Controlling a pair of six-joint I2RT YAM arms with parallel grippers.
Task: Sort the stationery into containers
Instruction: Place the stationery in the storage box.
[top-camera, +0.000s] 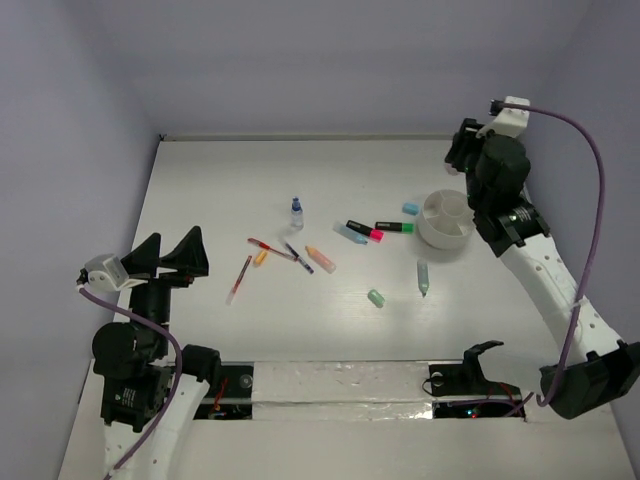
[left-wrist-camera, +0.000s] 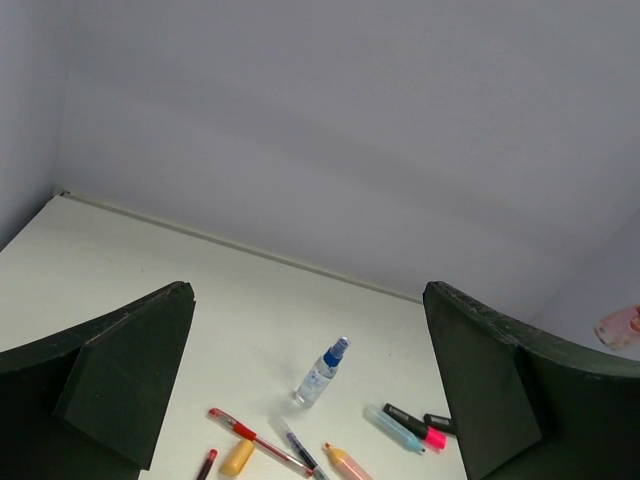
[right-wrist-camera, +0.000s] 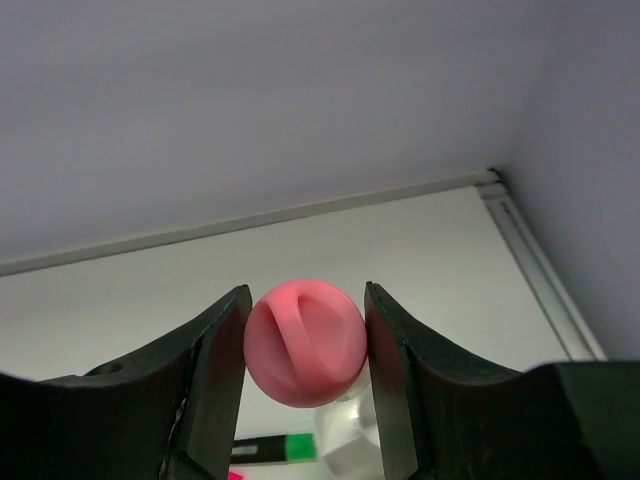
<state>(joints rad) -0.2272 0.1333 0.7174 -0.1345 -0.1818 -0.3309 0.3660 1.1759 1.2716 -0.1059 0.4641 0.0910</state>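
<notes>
My right gripper (right-wrist-camera: 306, 292) is shut on the round pink cap (right-wrist-camera: 305, 345) of a small bottle. In the top view the right gripper (top-camera: 459, 150) hangs at the back right, just behind the round whitish container (top-camera: 446, 240). Loose stationery lies mid-table: a blue-capped spray bottle (top-camera: 296, 213), red pens (top-camera: 268, 246), an orange marker (top-camera: 320, 259), pink (top-camera: 365, 231) and green (top-camera: 395, 226) markers, a blue eraser (top-camera: 410, 208) and a mint eraser (top-camera: 376, 297). My left gripper (top-camera: 175, 236) is open at the left, empty, facing the spray bottle (left-wrist-camera: 322, 372).
A blue-grey marker (top-camera: 423, 277) lies in front of the container. A light blue marker (top-camera: 349, 233) rests beside the pink one. A taped strip (top-camera: 340, 382) runs along the near edge between the arm bases. Grey walls close off the back and both sides.
</notes>
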